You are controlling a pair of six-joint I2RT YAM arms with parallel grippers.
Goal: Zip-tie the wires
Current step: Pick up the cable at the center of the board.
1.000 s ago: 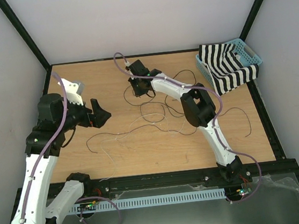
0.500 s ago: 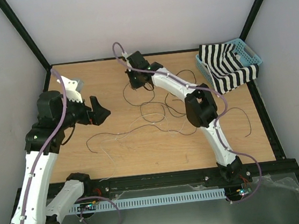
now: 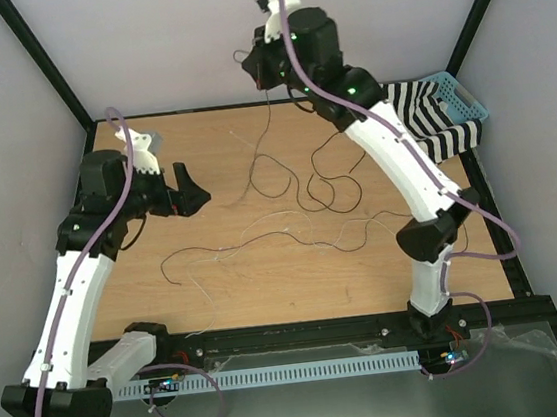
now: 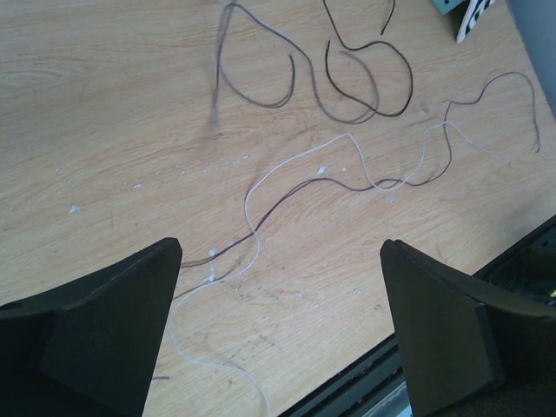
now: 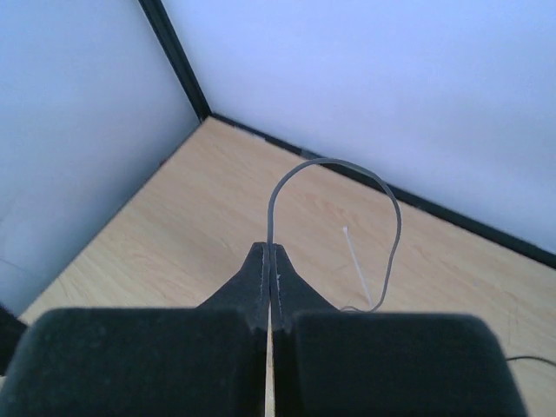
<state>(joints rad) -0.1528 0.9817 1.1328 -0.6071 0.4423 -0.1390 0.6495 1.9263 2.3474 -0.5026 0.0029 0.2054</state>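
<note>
right gripper: jaws pinched together on one dark strand, held high above the table
left gripper: jaws wide apart, holding nothing
thin black and pale grey wires: hanging from right gripper, the rest looped over the light wooden tabletop

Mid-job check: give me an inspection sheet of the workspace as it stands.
Surface: wooden table, small white specks.
Job's things: wires loose, spread in loops on the table; one strand held up by the right gripper.
Clutter: blue basket with a striped cloth, far right corner.
Grippers: left gripper open, empty, above the wires; right gripper shut on the strand, high over the table.
Cables: purple cables run along both arms.
Surroundings: white walls, black frame posts, slotted duct at the near edge.
</note>
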